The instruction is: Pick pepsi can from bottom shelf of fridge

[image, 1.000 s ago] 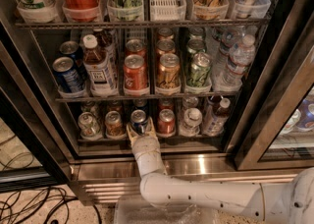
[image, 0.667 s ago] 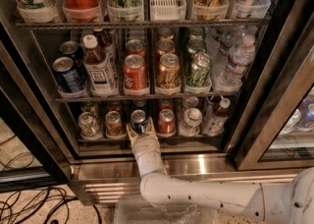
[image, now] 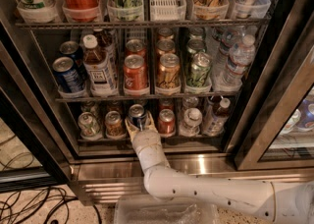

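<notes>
The fridge (image: pixel 196 166) stands open before me. The pepsi can (image: pixel 138 115), blue with a silver top, is held just above the front of the bottom shelf (image: pixel 103 142), in the middle lane. My gripper (image: pixel 139 125) reaches up from below on its white arm. Its two fingers (image: pixel 129 129) sit on either side of the can's lower body, shut on it. The can is upright, just off the shelf.
A gold-orange can (image: pixel 114 124) is close on the can's left and a red can (image: pixel 166 121) close on its right. Water bottles (image: pixel 190 120) stand further right. The middle rack's lip (image: pixel 147 97) hangs just above. The door frame (image: pixel 274 100) is at right, cables (image: pixel 29 203) on the floor at left.
</notes>
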Tool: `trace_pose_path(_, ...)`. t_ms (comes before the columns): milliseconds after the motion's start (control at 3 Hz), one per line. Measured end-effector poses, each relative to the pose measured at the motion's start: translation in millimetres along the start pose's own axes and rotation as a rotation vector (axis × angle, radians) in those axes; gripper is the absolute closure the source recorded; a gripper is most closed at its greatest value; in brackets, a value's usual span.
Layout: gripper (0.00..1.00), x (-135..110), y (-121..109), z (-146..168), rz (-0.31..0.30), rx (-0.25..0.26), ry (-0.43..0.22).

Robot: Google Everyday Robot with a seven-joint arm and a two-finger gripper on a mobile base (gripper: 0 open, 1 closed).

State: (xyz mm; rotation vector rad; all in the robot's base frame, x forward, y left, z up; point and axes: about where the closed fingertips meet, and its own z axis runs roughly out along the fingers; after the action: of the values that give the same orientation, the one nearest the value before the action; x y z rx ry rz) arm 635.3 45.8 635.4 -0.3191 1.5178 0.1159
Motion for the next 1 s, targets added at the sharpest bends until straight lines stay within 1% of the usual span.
trace_pose_path(333,1.0,-19.1,-2.5,-4.2,0.028,-0.005,-0.033)
trace_pose_path(667,1.0,-31.0,-5.5,-9.1,0.046,-0.005,-0.052)
trace_pose_path(1000,1.0,-27.9,-13.1,-29.0,0.037,0.001,-0.013)
